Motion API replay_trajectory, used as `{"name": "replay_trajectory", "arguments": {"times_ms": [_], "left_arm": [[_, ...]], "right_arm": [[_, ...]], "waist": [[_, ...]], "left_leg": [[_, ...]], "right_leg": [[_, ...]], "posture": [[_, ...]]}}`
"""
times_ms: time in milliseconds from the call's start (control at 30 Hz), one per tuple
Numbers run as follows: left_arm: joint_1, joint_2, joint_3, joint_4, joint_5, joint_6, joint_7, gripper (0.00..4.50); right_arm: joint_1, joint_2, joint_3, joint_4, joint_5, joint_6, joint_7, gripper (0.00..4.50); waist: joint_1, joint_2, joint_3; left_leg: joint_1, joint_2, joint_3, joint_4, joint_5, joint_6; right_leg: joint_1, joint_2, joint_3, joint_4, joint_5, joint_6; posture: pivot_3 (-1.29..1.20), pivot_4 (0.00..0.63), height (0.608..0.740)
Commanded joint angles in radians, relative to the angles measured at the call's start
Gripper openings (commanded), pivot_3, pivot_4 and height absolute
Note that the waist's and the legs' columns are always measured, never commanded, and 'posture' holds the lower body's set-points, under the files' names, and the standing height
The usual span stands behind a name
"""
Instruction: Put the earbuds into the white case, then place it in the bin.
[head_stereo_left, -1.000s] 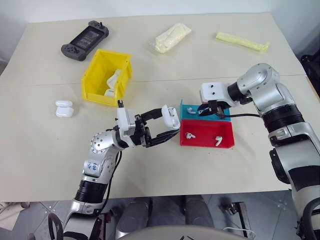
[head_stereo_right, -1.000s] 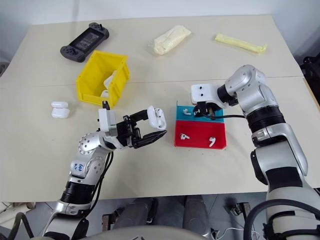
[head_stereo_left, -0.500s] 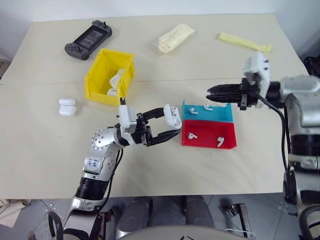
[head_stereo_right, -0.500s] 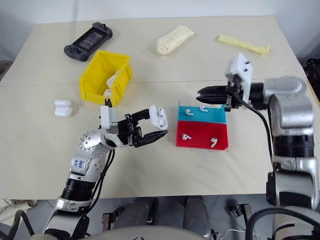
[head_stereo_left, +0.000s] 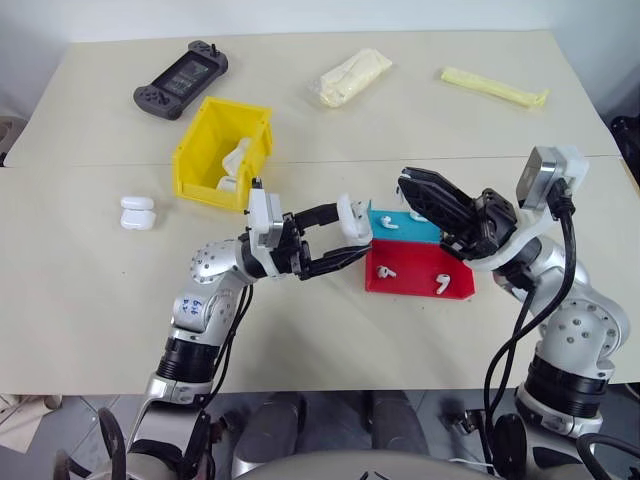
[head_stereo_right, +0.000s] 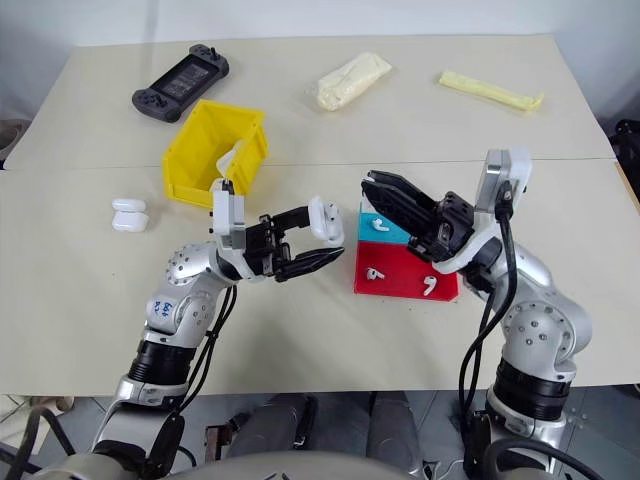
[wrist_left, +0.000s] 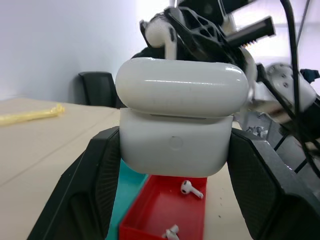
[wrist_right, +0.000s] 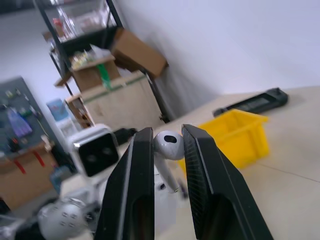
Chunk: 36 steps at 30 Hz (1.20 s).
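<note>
1. A pale beige worktop (head_stereo_left: 90, 300) carries everything; a black handheld console (head_stereo_left: 180, 78) and two pale wrapped packets lie along its far edge, clear of the work.

2. At the left sit two spare white cases (head_stereo_left: 136, 212), well apart from the arms. Just beyond them the bin (head_stereo_left: 222, 152), yellow, already has white things in it.

3. The left gripper (head_stereo_left: 345, 240) holds the white case (wrist_left: 181, 117) off the worktop, its jaws clamped on the lower body. The lid is open, tipped back toward the wrist. Risk: an earbud can go in now that the lid is raised, but pushing against it could lever the glossy case out of the clamp.

4. The right gripper (head_stereo_left: 410, 183) hangs just right of the case, above the cyan tray (head_stereo_left: 400, 222), its jaws together on an earbud (wrist_right: 169, 145), pinched at the bulb with the stem hanging down. Risk: the hold is small and smooth, so a slight twist could flip the bud out, or bring it to the case with the stem pointing the wrong way.

5. The two sets of jaws stand close. Risk: any misjudged approach could knock them together.

6. The red tray (head_stereo_left: 418, 272) nearest the robot holds two more earbuds (head_stereo_left: 385, 271), still to be picked up.
</note>
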Motion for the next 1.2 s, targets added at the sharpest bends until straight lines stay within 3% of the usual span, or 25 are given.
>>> {"name": "replay_trajectory", "arguments": {"times_ms": [33, 533, 1100, 1200], "left_arm": [[-0.029, -0.015, 0.006, -0.004, -0.021, 0.009, 0.004, 2.79], [-0.051, -0.036, 0.010, 0.002, -0.013, 0.020, 0.015, 2.79], [-0.067, -0.064, 0.039, -0.010, -0.030, 0.012, 0.030, 2.79], [-0.069, -0.065, 0.038, -0.011, -0.032, 0.014, 0.028, 2.79]], "right_arm": [[0.025, 0.026, 0.039, -0.061, 0.051, -0.033, -0.049, 0.48], [0.098, 0.045, 0.166, -0.059, 0.065, -0.136, -0.102, 0.48], [0.179, 0.012, 0.226, 0.006, 0.028, -0.205, -0.101, 0.48], [0.167, -0.020, 0.234, 0.001, 0.043, -0.185, -0.084, 1.48]], "waist": [[-0.001, 0.000, 0.000], [-0.003, 0.000, 0.000], [-0.002, 0.000, 0.000], [-0.001, 0.000, 0.000]], "left_leg": [[0.000, 0.000, 0.000, 0.000, 0.000, 0.000], [0.000, 0.000, 0.000, 0.000, 0.000, 0.000], [0.000, 0.000, 0.000, -0.001, 0.000, 0.000], [0.000, 0.000, 0.000, -0.001, 0.000, 0.000]], "right_leg": [[0.000, 0.000, 0.000, 0.000, 0.000, 0.000], [0.000, 0.000, 0.000, 0.000, 0.000, 0.000], [0.000, 0.001, 0.000, 0.000, 0.000, 0.000], [0.000, 0.001, 0.000, 0.000, 0.000, 0.000]], "posture": [[0.00, 0.150, 0.740], [0.00, 0.150, 0.740], [0.00, 0.150, 0.740], [0.00, 0.150, 0.740]]}}
